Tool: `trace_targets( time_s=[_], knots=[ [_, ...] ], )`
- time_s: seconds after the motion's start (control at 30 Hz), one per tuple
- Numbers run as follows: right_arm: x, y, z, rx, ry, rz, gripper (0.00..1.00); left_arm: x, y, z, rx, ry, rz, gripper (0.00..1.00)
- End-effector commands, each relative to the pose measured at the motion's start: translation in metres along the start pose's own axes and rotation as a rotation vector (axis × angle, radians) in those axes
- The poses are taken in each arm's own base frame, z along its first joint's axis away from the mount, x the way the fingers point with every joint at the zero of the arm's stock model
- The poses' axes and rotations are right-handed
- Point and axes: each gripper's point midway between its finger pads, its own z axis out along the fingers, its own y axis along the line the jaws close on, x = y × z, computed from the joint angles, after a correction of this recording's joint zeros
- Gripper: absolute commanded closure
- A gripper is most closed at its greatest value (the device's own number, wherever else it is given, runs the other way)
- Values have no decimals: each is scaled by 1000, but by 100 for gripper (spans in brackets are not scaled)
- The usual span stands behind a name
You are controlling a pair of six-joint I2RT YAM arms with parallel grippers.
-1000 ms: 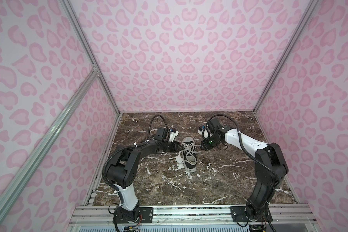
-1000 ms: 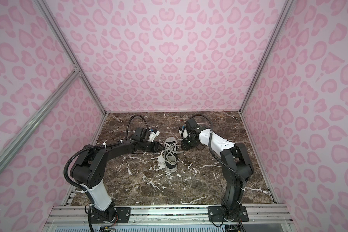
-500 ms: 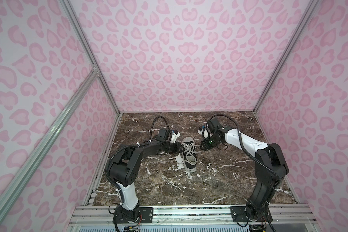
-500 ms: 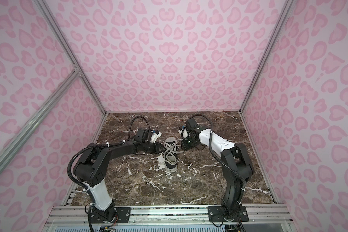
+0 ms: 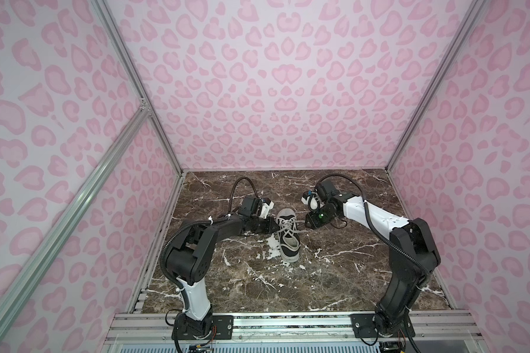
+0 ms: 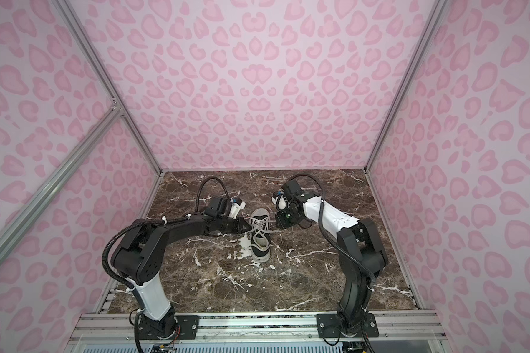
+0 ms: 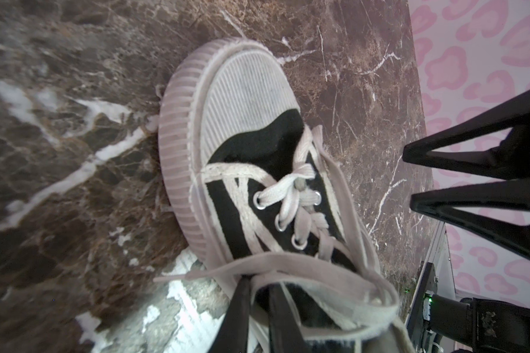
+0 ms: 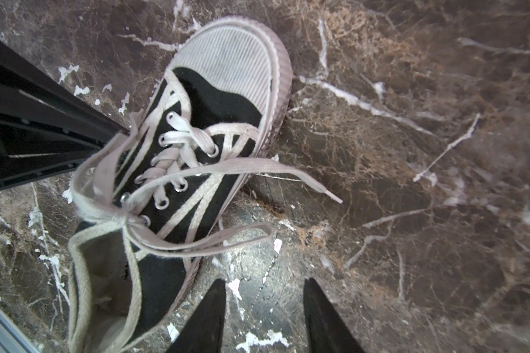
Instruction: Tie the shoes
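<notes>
Inspection from the remote station.

**Task item.** The shoe [image 5: 288, 241] [image 6: 260, 241] stands upright on its sole near the middle of the tabletop [image 5: 334, 275]. It is a black canvas low-top with a white ribbed toe cap. Its toe faces the back wall.

**Laces.** The laces [image 8: 178, 171] [image 7: 288, 189] are off-white and flat, threaded through the metal eyelets. In the right wrist view the strands bunch and cross at the top eyelets. From there a loop runs out to the side of the shoe where the left tool sits. One loose end, with its tip, lies on the tabletop on the other side of the shoe.

**Left tool.** The left tool [image 5: 275, 226] [image 6: 249, 227] [image 7: 257, 281] is at the side of the shoe's front half, its point against the lace area. I see its jaws drawn nearly together, pinching a lace strand at the tips.

**Right tool.** The right tool [image 5: 306, 224] [image 8: 263, 282] is just beside the shoe's laced front half, on the side opposite the left tool and clear of the canvas. Its jaws stand apart, with only bare tabletop between them. It grips nothing.
</notes>
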Motion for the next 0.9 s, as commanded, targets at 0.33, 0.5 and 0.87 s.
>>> trace_targets(
  time_s=[0.33, 0.5, 0.87],
  knots=[
    [3, 20, 2, -59, -27, 16, 55, -16, 15, -33, -232, -23, 84, 96],
    [-4, 40, 5, -100, -66, -5, 55, -22, 17, -40, -284, -9, 122, 96],
    [-33, 70, 4, -173, -218, -104, 57, -30, 20, -39, -328, 78, 188, 96]
  ],
)
